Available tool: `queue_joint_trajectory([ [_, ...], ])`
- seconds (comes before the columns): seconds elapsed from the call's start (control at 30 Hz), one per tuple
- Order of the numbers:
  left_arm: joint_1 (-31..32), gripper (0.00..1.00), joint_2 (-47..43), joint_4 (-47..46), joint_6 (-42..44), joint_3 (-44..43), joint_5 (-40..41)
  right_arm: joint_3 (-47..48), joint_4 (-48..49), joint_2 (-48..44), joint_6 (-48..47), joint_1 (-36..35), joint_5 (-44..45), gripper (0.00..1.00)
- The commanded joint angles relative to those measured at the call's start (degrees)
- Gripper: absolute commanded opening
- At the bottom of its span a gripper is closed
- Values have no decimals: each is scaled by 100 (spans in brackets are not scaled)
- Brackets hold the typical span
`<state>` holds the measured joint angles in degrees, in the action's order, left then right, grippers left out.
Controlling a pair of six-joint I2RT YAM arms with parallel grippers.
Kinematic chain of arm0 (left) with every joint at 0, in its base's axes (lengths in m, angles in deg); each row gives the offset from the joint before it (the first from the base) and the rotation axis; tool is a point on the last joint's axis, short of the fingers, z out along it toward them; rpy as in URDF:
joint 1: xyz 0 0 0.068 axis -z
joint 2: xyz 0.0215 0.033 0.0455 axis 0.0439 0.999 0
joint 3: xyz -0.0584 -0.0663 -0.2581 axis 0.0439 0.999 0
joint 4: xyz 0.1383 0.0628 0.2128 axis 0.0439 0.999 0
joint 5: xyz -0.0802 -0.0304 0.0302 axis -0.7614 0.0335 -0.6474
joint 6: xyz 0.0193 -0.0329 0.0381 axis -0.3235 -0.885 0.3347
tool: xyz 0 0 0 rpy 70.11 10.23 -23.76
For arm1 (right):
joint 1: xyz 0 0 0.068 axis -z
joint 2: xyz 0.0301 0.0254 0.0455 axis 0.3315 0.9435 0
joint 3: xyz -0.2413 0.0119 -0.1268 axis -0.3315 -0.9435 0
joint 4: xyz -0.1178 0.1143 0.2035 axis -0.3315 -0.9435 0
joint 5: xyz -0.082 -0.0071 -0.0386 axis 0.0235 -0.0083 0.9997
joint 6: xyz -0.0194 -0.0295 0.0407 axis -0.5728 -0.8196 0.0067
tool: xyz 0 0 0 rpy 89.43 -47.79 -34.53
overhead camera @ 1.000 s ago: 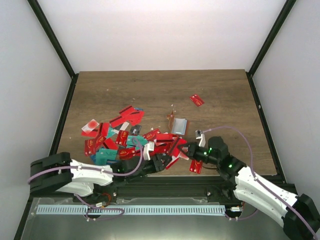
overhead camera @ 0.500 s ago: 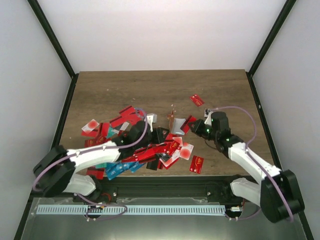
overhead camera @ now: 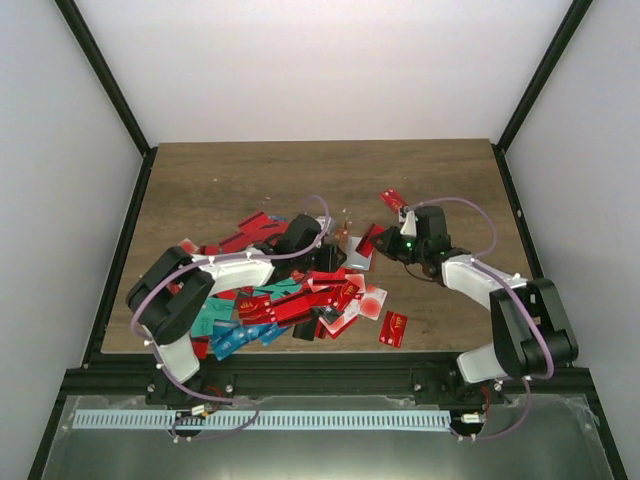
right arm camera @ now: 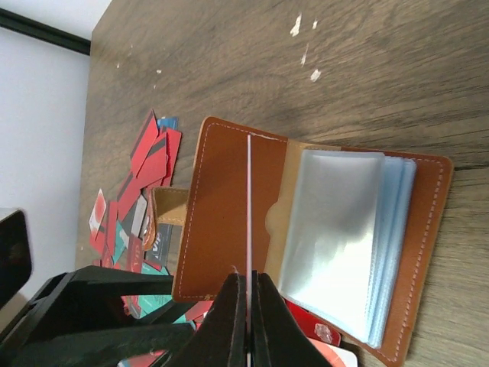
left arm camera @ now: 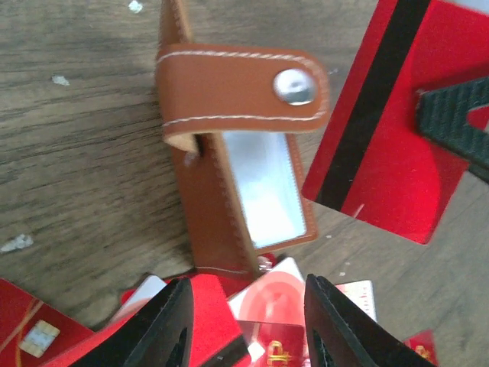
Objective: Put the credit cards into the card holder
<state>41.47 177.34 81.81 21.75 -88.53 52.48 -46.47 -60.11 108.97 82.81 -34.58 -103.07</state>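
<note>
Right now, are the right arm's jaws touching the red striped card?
Touching. The right wrist view shows the card edge-on, pinched between the closed jaws; the left wrist view shows one jaw on its face.

A dark wood-grain table (overhead camera: 250, 175), its surface dotted with a few pale flecks (right arm camera: 306, 53), sits boxed in by a plain white back wall (overhead camera: 320, 70), left wall (overhead camera: 50, 220) and right wall (overhead camera: 595, 220). Black frame struts (overhead camera: 105, 75) run up the two rear corners. A grey metal shelf (overhead camera: 330, 445) carrying a pale slotted strip (overhead camera: 260, 420) lines the near edge under soft, even light.
</note>
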Motion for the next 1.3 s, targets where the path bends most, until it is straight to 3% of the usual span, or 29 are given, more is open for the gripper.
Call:
queue_joint_trajectory([
  [0.0,-170,38,306,-48,228,-120,-184,347,348,323,-177,39,-408,1],
  [0.1,-317,20,424,-239,175,-57,-273,424,480,553,-190,46,-631,1],
  [0.2,-425,10,453,-485,104,100,-423,489,635,776,-173,45,-881,1],
  [0.5,-699,4,506,-1128,-190,486,-1193,741,1003,1408,-140,44,-1405,1],
  [0.63,-770,12,390,-1200,-63,622,-1280,939,1072,1686,-136,39,-1571,1],
  [1.03,-898,58,182,-616,815,254,-1385,1461,943,2343,-149,41,-1783,1],
  [1.27,-1085,61,590,-515,962,-132,-1380,1612,886,2547,-190,39,-1834,1],
])
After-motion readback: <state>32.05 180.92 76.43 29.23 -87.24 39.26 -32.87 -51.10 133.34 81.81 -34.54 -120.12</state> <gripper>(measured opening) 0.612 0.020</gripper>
